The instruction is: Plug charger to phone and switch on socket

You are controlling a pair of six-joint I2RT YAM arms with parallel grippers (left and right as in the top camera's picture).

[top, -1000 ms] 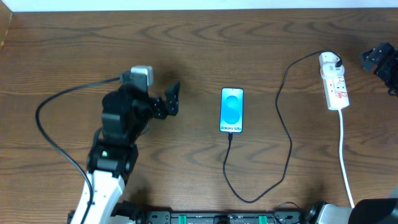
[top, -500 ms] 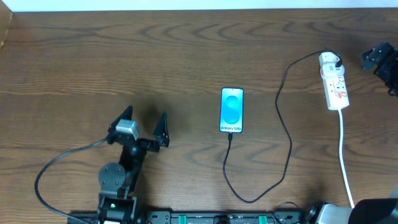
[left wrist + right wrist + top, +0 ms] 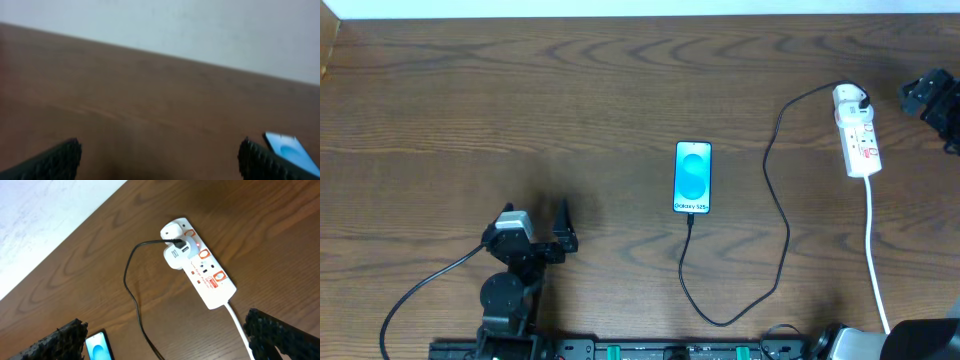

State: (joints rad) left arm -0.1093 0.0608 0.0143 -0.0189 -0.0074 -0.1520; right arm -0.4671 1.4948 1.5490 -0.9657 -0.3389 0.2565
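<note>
Blue phone [image 3: 692, 177] reading "Galaxy S25", charger [image 3: 786, 230] attached, left hand [image 3: 160, 162] and right hand [image 3: 167, 335] spread wide, empty

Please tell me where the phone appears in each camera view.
Overhead: the phone lies near the centre.
Left wrist: bottom right corner, partly cut off.
Right wrist: bottom edge, left of centre.
Shared landmark: the white charger, seen overhead and from the right wrist.

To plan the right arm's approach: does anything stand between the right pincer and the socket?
Nothing visible does. Only bare table separates the right pincer from the socket; the charger cable leaves it on the far side.
</note>
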